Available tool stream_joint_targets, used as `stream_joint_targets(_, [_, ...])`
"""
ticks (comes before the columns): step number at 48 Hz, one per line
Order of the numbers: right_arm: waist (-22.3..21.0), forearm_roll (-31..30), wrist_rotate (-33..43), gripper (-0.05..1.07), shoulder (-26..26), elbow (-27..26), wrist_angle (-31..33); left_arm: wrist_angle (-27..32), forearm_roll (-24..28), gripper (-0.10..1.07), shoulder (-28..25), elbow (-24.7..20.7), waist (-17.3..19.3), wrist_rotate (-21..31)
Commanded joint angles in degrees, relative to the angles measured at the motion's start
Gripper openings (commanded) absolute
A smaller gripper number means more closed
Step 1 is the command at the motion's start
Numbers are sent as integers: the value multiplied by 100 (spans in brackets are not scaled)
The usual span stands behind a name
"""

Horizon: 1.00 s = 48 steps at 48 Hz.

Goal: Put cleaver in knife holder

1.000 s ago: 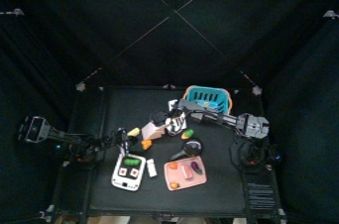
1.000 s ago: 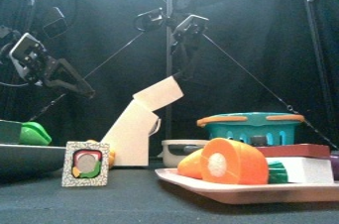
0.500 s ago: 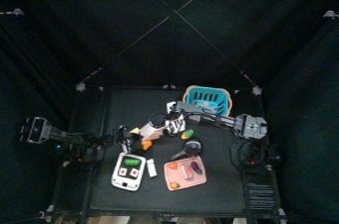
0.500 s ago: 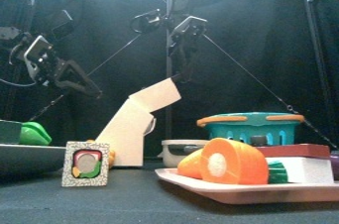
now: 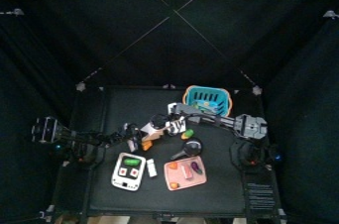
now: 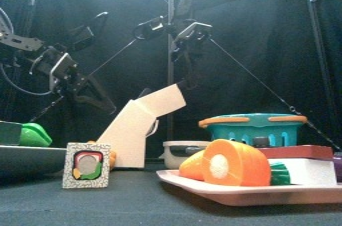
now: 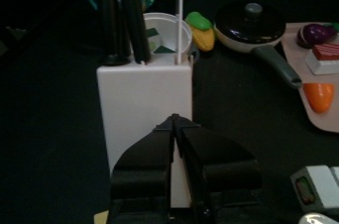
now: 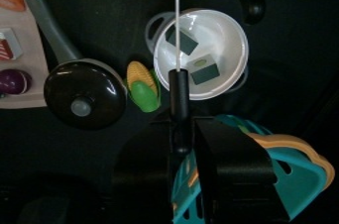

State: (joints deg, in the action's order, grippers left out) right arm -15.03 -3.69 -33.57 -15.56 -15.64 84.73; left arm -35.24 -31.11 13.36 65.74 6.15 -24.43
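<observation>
With the cleaver (image 8: 175,99) gripped by the right gripper (image 8: 179,154) just above the holder (image 5: 162,127) beside the teal basket (image 5: 208,96), only insertion looks left, while the left gripper (image 7: 179,137), jaws closed and empty, faces the holder.

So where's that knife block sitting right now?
In the top view the knife holder sits near the table's middle, just left of the teal basket; in the front view it leans, tilted, behind the small toy sushi block.
</observation>
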Motion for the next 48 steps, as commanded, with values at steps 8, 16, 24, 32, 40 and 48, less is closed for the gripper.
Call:
stream_joint_targets(8, [62,-79,0,43,70,-141,-9,-79,264,50,-167,-378,79,-9])
stream_joint_targets(16, [70,-88,9,43,35,-158,-9,-79,334,50,-316,-510,79,-9])
stream_joint_targets(24, [70,-105,26,43,53,-132,-9,-88,325,50,-448,-580,79,-9])
stream_joint_targets(32, [105,-79,18,43,114,-132,-9,-185,325,50,-457,-580,88,-9])
stream_joint_targets(40, [132,-62,26,43,79,-149,-9,-220,325,50,-457,-606,88,0])
stream_joint_targets(48, [132,-18,26,43,79,-211,-9,-211,316,50,-457,-580,97,0])
